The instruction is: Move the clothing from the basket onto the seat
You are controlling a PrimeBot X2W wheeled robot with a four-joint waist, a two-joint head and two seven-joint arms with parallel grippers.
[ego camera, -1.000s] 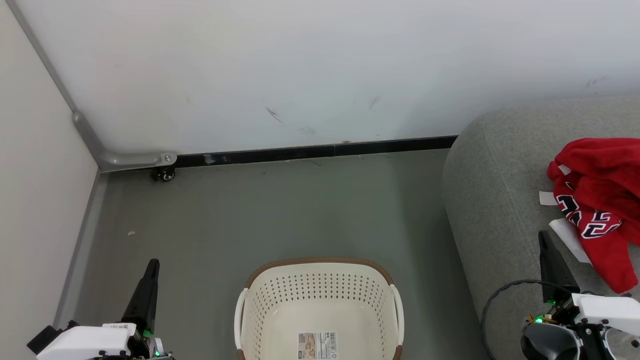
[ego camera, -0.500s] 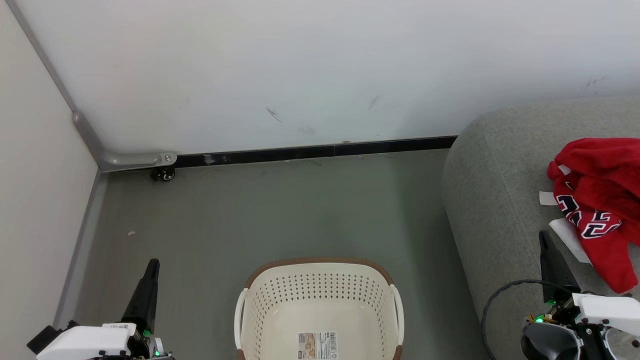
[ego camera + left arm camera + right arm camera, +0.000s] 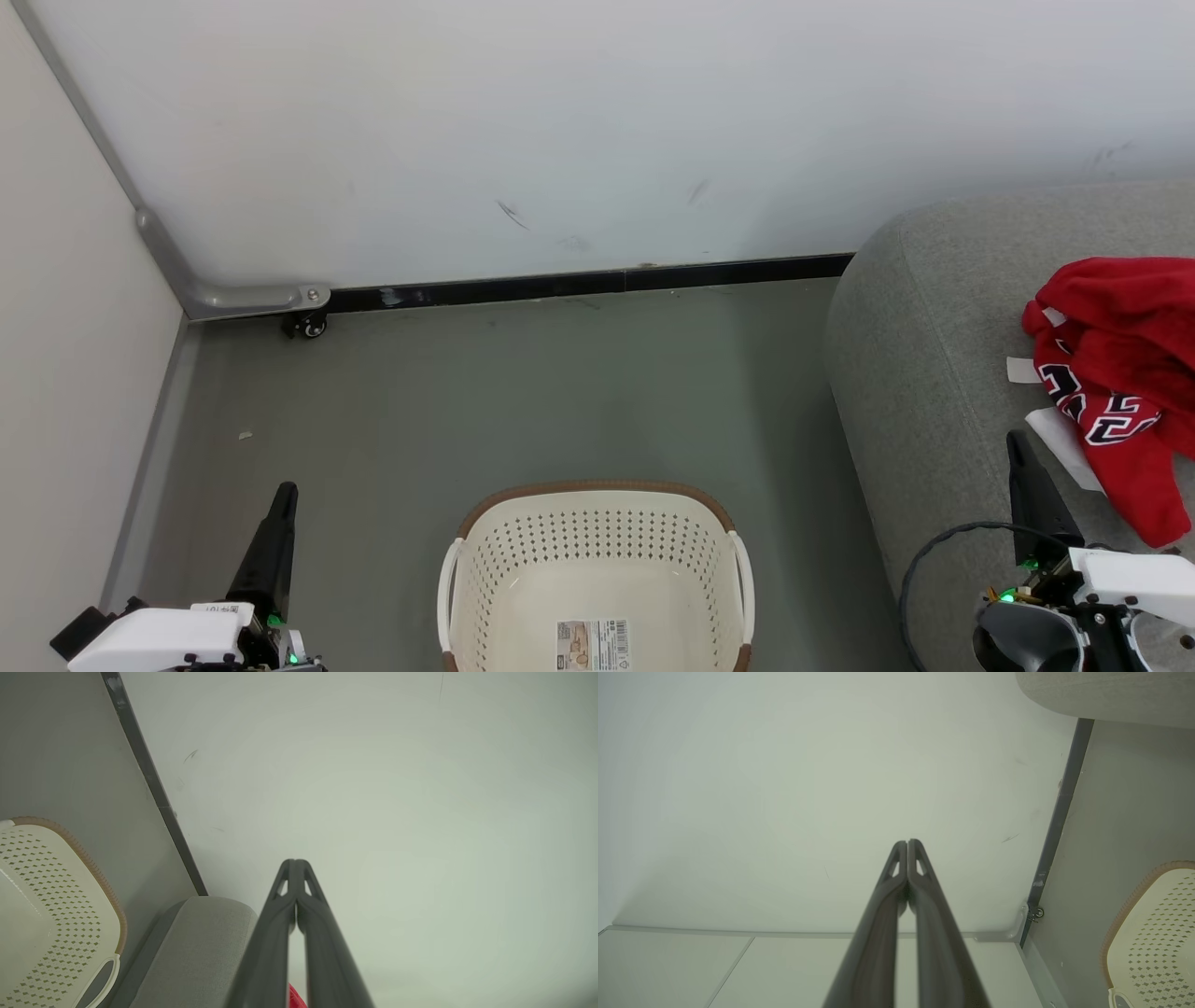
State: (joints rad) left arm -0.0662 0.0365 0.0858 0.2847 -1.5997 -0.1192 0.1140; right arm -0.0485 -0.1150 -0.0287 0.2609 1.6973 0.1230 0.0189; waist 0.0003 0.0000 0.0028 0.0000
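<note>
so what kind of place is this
Likely a staged living-room corner in a lab, not a home: a grey sofa holding red clothing, a laundry basket on bare grey floor, and a caster under the white wall panel.

Ahead of me stands a pale wall (image 3: 597, 121) with a few dark scuff marks and a black skirting strip (image 3: 597, 280) along its foot. The floor (image 3: 523, 392) is plain grey-green. On my left a cream panel (image 3: 65, 373) meets it, edged by a metal rail (image 3: 233, 301) with a small caster (image 3: 308, 326).

Jersey numerals (image 3: 1102, 408), basket sticker (image 3: 592, 644): illegible
</note>
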